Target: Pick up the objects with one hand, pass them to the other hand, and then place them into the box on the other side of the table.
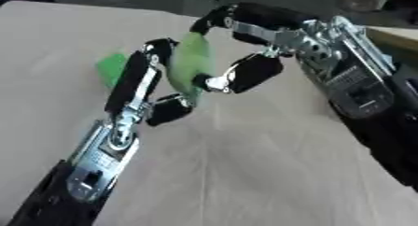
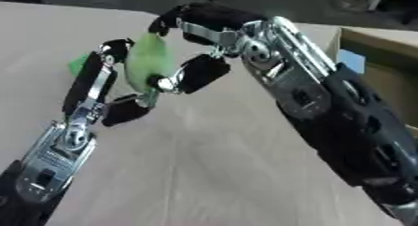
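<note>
The left robot hand (image 1: 139, 92) is reaching up from the lower left over the pale bench (image 1: 245, 173), its fingers stretching along the left side of a light green object (image 1: 189, 61) and its thumb curling in below it, so this hand is holding the object. Just beyond the left robot hand, on its far left side, a small bright green piece (image 1: 111, 67) is showing on the bench; what it is cannot be told. The light green object is sitting raised above the bench, between the two hands, standing roughly upright and leaning a little. The right robot hand (image 1: 253, 43) is coming in from the upper right, with one finger arching over the top of the green object and the thumb pressing against its right side, so this hand is also closing on the same object. To the right of the right robot hand, past its silver wrist, the edge of a brown box (image 2: 379, 47) is showing at the far right, with a bit of blue (image 2: 351, 60) inside it.
</note>
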Motion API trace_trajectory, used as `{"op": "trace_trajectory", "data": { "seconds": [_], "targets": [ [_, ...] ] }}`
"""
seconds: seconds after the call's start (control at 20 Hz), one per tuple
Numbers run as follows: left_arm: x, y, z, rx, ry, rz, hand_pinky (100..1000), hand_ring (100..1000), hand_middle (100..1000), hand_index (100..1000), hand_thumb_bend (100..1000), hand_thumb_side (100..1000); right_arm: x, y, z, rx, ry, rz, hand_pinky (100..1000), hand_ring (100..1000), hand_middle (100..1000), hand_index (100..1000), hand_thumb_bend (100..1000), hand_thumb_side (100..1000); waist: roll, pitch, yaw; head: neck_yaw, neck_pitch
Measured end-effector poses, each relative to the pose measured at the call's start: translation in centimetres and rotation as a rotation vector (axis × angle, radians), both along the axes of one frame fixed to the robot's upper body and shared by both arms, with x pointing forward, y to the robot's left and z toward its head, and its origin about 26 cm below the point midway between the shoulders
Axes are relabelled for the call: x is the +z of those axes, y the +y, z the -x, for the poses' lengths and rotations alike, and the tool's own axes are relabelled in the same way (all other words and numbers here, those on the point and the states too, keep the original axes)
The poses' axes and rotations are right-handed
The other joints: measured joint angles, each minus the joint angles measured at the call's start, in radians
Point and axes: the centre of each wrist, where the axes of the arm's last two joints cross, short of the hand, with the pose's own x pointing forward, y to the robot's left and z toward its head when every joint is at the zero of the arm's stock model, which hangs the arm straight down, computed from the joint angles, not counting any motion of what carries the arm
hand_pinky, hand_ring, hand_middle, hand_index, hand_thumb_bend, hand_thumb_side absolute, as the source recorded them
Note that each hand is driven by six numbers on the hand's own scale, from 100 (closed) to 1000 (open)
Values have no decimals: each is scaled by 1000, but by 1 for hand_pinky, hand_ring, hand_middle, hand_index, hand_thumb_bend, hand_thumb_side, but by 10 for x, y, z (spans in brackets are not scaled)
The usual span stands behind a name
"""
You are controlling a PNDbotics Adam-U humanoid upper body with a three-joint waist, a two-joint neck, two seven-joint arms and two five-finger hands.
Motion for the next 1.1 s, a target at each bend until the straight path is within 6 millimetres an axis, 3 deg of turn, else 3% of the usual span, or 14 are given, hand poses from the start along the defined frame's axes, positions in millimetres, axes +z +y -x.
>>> {"op": "trace_trajectory", "data": {
  "seconds": [0.4,0.6,0.85,1.1],
  "targets": [
    [0,-1,0,6,-18,-16,590,571,518,545,100,178,-3,1,-3,1,34,41,888,904,762,850,327,499,-2,0,5,0,8],
    [0,-2,0,7,-24,-21,589,571,518,545,100,181,-2,2,-4,6,49,41,890,880,725,817,275,415,-2,0,5,0,8],
    [0,-2,0,6,-26,-20,589,570,518,547,100,183,-3,2,-4,10,92,-15,893,834,650,766,138,274,-2,0,5,0,8],
    [3,-2,0,5,-33,-17,591,571,522,563,100,161,-4,1,-5,7,153,-104,889,809,587,716,100,253,-1,1,2,-3,8]
  ]
}}
